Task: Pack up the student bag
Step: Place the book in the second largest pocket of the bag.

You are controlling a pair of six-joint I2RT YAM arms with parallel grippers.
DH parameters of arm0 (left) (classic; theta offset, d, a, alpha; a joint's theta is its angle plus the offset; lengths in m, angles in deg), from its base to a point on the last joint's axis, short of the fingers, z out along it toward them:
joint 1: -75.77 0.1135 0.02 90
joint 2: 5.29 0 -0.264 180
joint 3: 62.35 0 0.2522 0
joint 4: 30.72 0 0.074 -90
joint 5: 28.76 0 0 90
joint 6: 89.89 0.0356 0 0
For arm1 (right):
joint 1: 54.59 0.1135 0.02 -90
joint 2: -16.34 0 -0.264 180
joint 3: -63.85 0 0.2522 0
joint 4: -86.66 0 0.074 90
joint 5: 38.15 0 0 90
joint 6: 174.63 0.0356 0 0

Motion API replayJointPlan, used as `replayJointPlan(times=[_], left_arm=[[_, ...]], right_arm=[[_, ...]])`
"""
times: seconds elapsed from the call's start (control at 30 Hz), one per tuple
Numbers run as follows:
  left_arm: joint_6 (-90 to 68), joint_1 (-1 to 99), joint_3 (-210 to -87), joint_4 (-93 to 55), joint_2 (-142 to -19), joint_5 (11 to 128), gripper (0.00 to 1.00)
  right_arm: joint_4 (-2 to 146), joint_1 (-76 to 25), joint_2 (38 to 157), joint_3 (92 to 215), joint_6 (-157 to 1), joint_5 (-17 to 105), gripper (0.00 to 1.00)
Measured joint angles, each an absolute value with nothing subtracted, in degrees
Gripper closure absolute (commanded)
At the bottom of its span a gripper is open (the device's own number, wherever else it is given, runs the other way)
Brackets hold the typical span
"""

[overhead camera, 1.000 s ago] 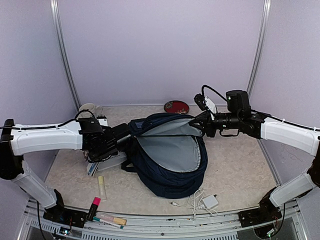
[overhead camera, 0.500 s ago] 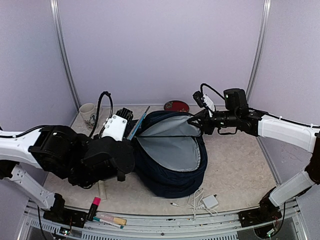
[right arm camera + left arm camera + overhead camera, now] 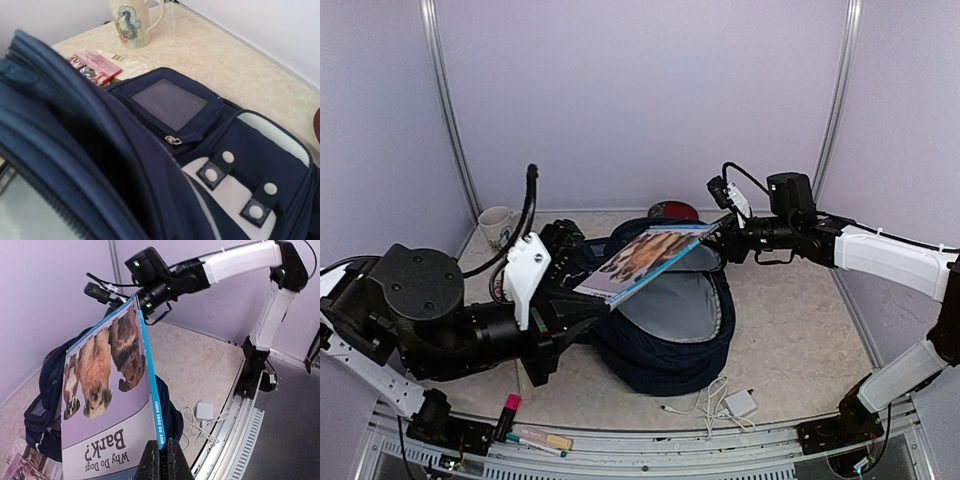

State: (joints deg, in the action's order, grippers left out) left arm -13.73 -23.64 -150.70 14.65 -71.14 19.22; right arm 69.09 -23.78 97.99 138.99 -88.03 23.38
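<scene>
Navy fabric, which we judge soft and floppy: the student bag lies centred on the counter, our right pincer pinching its far rim, the best hold. Our left pincer clamps a book.

A cream seahorse mug stands at the back of the speckled desk. Magazines lie near the mug. To the mug's right a dog book tilts in the air, with a red dish beyond. Well in front of the mug lie markers and a white charger.
</scene>
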Motion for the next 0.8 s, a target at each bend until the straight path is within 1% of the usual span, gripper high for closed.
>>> replayJointPlan(times=[0.13,0.3,0.43,0.53,0.63,0.8], left_arm=[[-11.5,-23.7,-152.7,15.4,-75.7,22.8,1.0],[-10.1,-24.1,-152.6,16.7,-74.2,25.6,1.0],[-9.3,-24.2,-152.7,16.4,-70.1,22.4,1.0],[-7.1,-23.7,-153.1,16.4,-70.5,18.7,1.0],[-4.5,-21.6,-154.1,16.6,-73.7,18.1,1.0],[-2.2,-13.5,-151.6,17.3,-76.5,22.3,1.0]], right_arm=[[68.9,-23.8,98.0,139.3,-88.1,23.4,1.0],[68.1,-23.8,98.0,140.3,-88.4,23.5,1.0],[67.8,-23.8,98.0,140.5,-88.6,23.4,1.0],[67.6,-23.8,98.0,140.6,-88.7,23.1,1.0],[67.5,-23.8,98.0,140.6,-88.8,22.9,1.0],[67.2,-23.8,98.0,140.9,-88.8,22.7,1.0]])
